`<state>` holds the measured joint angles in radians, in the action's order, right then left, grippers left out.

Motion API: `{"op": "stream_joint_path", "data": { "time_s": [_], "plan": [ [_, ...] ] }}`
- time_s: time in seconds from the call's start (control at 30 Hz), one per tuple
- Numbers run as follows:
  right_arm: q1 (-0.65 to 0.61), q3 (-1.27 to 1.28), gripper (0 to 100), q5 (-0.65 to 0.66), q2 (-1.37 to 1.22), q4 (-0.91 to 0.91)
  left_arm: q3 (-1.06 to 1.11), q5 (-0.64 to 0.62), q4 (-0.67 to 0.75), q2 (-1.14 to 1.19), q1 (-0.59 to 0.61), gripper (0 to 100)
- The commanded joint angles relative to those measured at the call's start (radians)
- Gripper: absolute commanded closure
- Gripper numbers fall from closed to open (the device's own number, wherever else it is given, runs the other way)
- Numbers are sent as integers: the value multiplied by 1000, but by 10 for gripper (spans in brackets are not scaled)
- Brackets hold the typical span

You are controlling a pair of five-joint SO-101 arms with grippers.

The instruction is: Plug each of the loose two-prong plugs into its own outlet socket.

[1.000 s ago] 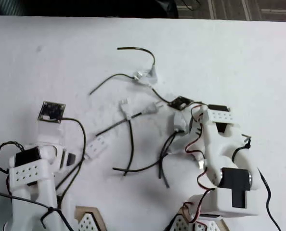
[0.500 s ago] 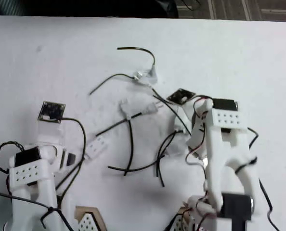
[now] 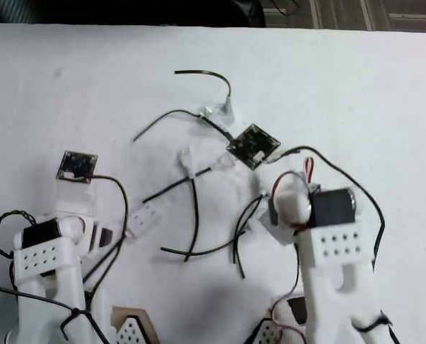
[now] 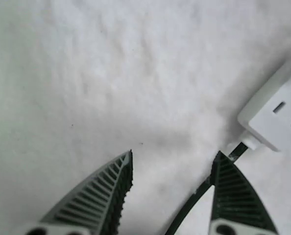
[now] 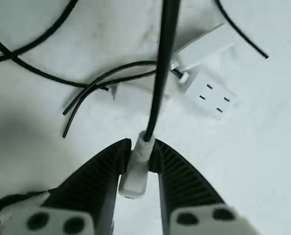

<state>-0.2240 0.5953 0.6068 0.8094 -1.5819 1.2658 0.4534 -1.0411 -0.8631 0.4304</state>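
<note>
My right gripper [image 5: 140,147] is shut on a white two-prong plug [image 5: 134,174], whose black cord [image 5: 161,63] runs away over the table. It hangs above a white outlet socket [image 5: 209,98] with two pairs of slots facing up. My left gripper [image 4: 175,156] stands open just above the cloth. Another white socket [image 4: 275,120] lies just outside one of its fingers [image 4: 233,191]. From above, this socket [image 3: 143,218] lies beside the left arm [image 3: 51,251]. Loose white plugs [image 3: 188,163] [image 3: 224,161] [image 3: 213,111] lie mid-table, and the right arm [image 3: 320,236] stands to their right.
Several thin black cords [image 3: 195,215] loop and cross between the two arms on the white cloth [image 3: 371,93]. A second white block [image 5: 202,49] lies beyond the socket under my right gripper. The cloth's far edge and both far corners are bare.
The right arm has risen and swung its wrist round, carrying the plug and dragging its cord. The left arm has kept still.
</note>
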Motion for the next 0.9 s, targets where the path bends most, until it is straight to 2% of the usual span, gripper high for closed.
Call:
{"op": "stream_joint_path", "data": {
  "time_s": [0.0,0.27,0.57,0.73,0.87],
  "plan": [
    [-61,-3,980,-127,94,74,0,-3,14,-18,5,744],
    [-240,362,981,-433,300,414,0,-3,14,-18,7,744],
    [-421,589,981,-638,355,792,-6,-14,35,-18,82,740],
    [-559,624,981,-652,315,977,-8,-14,35,-18,82,740],
    [-618,620,981,-651,156,1161,-26,-14,32,-18,113,740]
  ]
}}
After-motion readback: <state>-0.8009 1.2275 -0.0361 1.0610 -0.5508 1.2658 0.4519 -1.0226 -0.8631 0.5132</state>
